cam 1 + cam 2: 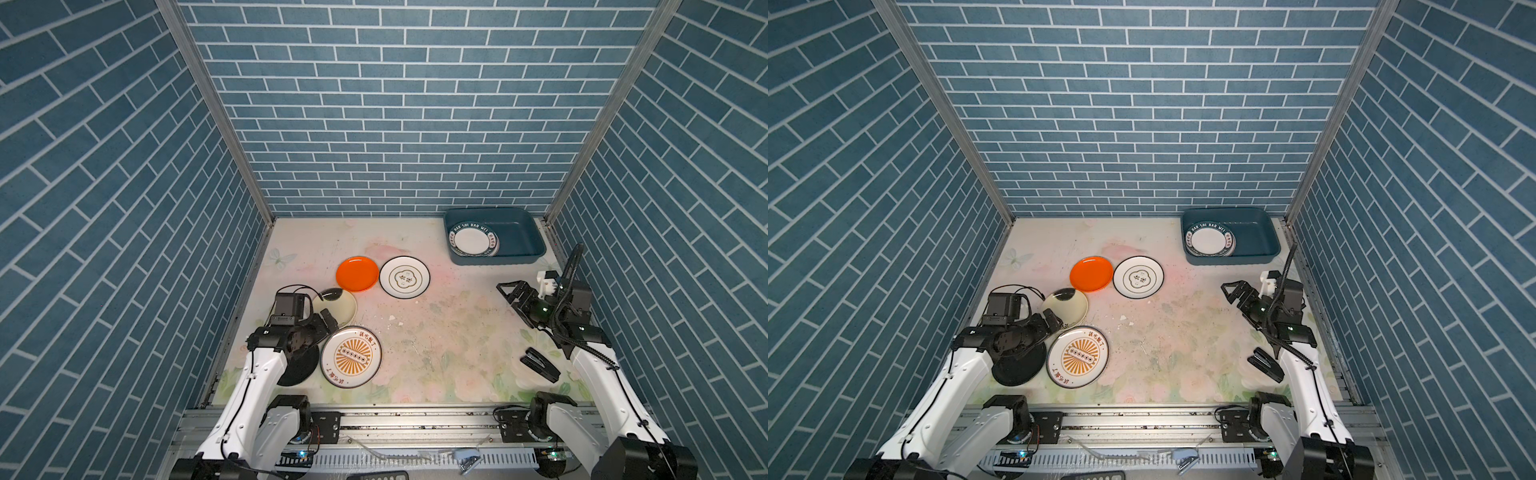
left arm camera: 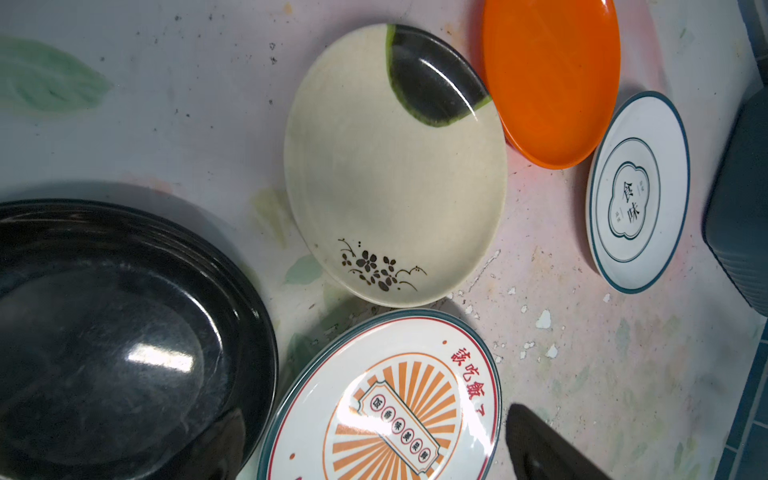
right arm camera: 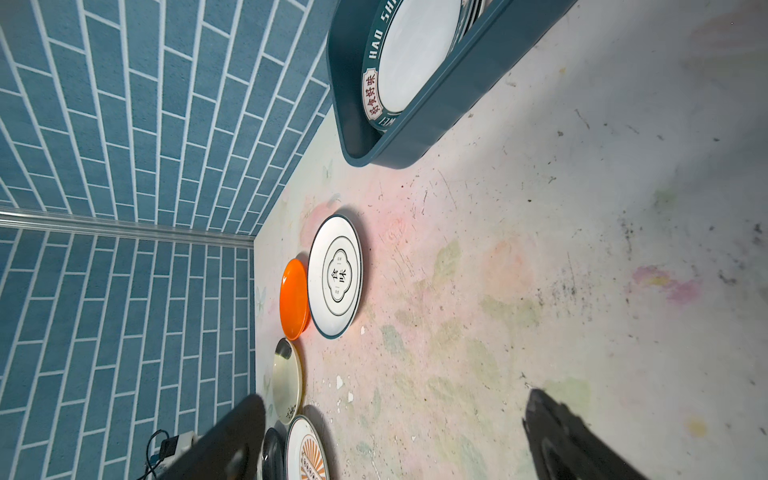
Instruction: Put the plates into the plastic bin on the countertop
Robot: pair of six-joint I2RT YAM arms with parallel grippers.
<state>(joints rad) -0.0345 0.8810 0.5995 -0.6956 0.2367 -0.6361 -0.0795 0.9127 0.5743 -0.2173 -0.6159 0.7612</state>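
Five plates lie on the left of the countertop: an orange plate, a white teal-rimmed plate, a cream plate, a sunburst plate and a black plate. The teal plastic bin at the back right holds stacked lettered plates. My left gripper hangs open and empty above the sunburst and black plates. My right gripper is open over bare countertop, in front of the bin.
A black stapler lies beside the right arm near the front right. Blue brick walls close in three sides. A metal rail runs along the front edge. Small white chips dot the middle of the countertop.
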